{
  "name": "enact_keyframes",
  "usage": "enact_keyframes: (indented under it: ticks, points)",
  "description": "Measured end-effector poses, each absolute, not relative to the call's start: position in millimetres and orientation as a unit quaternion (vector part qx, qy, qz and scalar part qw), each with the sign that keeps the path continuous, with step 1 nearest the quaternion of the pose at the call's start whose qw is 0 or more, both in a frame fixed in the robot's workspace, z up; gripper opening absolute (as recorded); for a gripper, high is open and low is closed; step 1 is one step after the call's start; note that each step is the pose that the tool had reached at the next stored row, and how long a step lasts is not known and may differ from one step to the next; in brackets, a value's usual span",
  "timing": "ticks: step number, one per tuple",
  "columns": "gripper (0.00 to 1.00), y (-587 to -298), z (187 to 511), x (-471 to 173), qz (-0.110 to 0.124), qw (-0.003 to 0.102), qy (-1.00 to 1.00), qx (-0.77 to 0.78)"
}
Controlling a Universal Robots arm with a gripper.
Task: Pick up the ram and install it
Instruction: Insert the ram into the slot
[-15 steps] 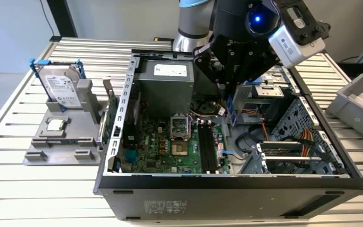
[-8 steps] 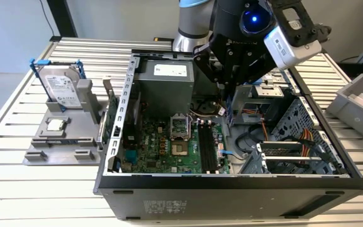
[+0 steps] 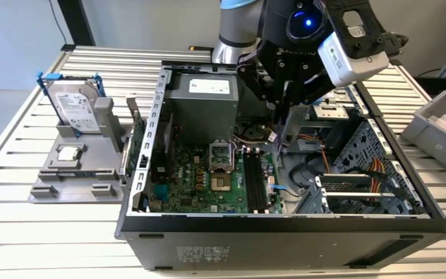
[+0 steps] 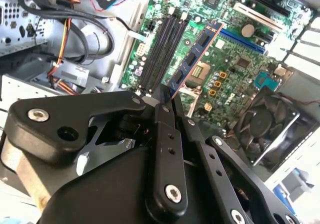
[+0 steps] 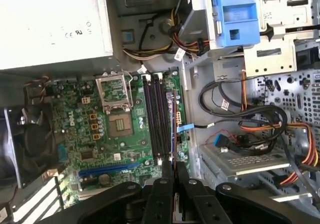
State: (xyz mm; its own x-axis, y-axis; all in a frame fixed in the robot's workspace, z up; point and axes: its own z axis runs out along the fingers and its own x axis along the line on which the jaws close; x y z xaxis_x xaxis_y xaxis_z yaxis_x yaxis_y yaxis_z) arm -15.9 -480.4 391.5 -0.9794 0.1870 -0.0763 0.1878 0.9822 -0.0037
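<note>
My gripper (image 4: pixel 167 96) is shut on the ram (image 4: pixel 192 59), a thin blue-green stick with a row of dark chips that juts out from between the fingers. In the first wrist view the ram (image 5: pixel 174 126) shows edge-on as a thin line over the black memory slots (image 5: pixel 157 119), beside the open processor socket (image 5: pixel 120 121). In the exterior view the gripper (image 3: pixel 283 122) hangs inside the open computer case (image 3: pixel 285 224), above the far end of the memory slots (image 3: pixel 254 180) and clear of the motherboard (image 3: pixel 200 180).
A grey power supply (image 3: pixel 204 102) fills the case's far left corner. Cables (image 5: pixel 250 119) and a drive cage lie beside the slots. A fan (image 4: pixel 265 119) sits at the board's edge. On the exterior view's left stand a hard drive (image 3: pixel 76 107) and an upright green card (image 3: pixel 139 154).
</note>
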Motion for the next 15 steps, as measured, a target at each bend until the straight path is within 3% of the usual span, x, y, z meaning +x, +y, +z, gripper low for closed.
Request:
enact_keyframes:
  ticks: [15]
  points:
    - [0.0, -480.3, 391.3, -15.9, -0.006, 0.038, 0.995, 0.095]
